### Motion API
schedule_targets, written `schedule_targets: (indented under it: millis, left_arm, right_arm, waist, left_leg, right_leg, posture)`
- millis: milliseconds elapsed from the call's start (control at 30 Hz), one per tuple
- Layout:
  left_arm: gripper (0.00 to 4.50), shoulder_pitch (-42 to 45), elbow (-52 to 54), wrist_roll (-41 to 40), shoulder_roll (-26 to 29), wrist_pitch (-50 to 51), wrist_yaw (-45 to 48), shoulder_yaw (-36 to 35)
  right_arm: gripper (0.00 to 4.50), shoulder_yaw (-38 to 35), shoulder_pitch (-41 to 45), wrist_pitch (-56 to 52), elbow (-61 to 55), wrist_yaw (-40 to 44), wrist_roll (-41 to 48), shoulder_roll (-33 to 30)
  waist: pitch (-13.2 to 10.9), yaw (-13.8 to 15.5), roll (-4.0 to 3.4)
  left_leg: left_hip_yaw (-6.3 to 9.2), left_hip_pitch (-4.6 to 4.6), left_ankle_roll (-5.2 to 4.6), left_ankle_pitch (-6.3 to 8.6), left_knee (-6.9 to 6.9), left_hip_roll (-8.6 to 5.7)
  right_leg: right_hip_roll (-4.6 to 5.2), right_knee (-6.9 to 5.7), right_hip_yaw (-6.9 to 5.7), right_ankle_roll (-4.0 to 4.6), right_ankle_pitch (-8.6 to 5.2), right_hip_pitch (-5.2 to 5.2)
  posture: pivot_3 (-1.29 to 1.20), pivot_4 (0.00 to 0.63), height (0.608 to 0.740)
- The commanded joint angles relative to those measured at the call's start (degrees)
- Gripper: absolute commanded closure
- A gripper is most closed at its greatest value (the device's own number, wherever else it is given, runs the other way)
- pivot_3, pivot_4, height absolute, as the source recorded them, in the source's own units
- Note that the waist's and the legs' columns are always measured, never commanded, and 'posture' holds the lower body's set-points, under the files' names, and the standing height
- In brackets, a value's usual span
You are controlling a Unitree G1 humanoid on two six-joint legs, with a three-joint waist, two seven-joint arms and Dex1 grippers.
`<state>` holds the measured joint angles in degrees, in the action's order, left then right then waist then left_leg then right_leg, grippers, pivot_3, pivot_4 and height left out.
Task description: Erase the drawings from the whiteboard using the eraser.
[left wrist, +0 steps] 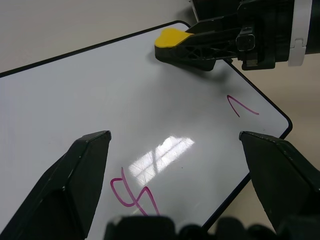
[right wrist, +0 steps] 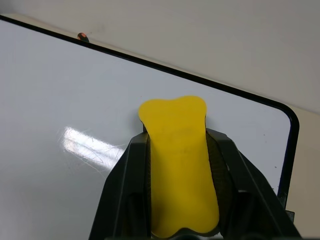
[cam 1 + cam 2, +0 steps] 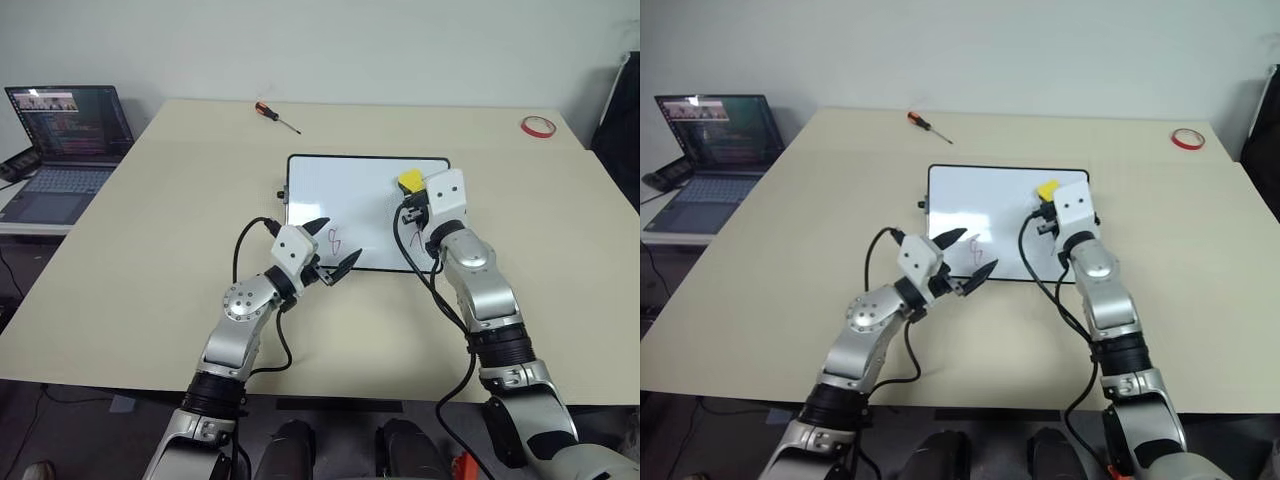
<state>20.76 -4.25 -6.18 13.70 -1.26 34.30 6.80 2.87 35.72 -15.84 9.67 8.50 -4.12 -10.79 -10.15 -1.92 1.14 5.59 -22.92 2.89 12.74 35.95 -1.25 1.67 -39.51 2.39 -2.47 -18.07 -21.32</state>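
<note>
1. Both arms are silver metal with black bands near the elbows.
2. White box-shaped wrist housings carry black pointed fingers.
3. Black cables loop loosely alongside each forearm.

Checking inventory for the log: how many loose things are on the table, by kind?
Whiteboard: 1
Eraser: 1, held by the right end effector
Screwdriver: 1
Red tape ring: 1
Total: 4

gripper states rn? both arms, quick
Left gripper: open, empty, over the whiteboard's near edge.
Right gripper: shut on the eraser, over the whiteboard.
</note>
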Motion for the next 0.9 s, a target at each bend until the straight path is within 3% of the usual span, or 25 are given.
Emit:
schedule_targets:
  millis: [33, 367, 733, 900]
  left_arm:
    - [0.0, -0.34, 3.64, -0.62, 0.31, 0.15, -0.57, -0.58]
    - [0.0, -2.09, 5.59, -1.39, 1.24, 1.75, 0.2, -0.9]
    - [0.0, -1.3, 4.52, -1.55, 0.58, 1.33, 1.38, 0.29]
    - [0.0, -3.33, 5.44, -1.75, 0.78, 1.17, 2.52, 0.76]
  right_arm:
    - [3.33, 0.8, -0.99, -2.91, -0.49, 0.42, -1.73, -1.43]
    - [3.33, -1.33, -10.27, -7.23, -9.81, 2.44, -0.21, -3.56]
    - [3.33, -3.08, -10.44, -6.25, -12.96, 1.51, 1.9, -2.39]
    - [3.33, -6.1, -15.82, -6.88, -24.04, 4.87, 4.67, -5.5]
  waist:
    - [0.0, -0.04, 0.0]
    - [0.02, 0.13, 0.02]
    - [0.01, 0.14, 0.03]
    - [0.0, 0.28, 0.01]
  left_leg:
    - [0.0, 0.02, 0.0, 0.0, 0.0, 0.01]
    - [0.09, 0.06, 0.0, 0.0, 0.03, -0.02]
    - [0.1, 0.09, 0.0, 0.0, 0.03, -0.02]
    - [0.12, -0.01, 0.0, 0.0, 0.0, -0.04]
  right_leg:
    - [0.0, -0.02, 0.0, 0.0, 0.0, 0.01]
    - [0.01, 0.02, -0.06, -0.01, 0.0, 0.15]
    - [0.01, -0.02, -0.07, -0.02, 0.01, 0.16]
    - [0.02, 0.09, -0.08, -0.02, 0.01, 0.11]
  posture:
    - [0.0, 0.15, 0.74]
    - [0.0, 0.15, 0.74]
    - [0.0, 0.15, 0.74]
    - [0.0, 0.15, 0.74]
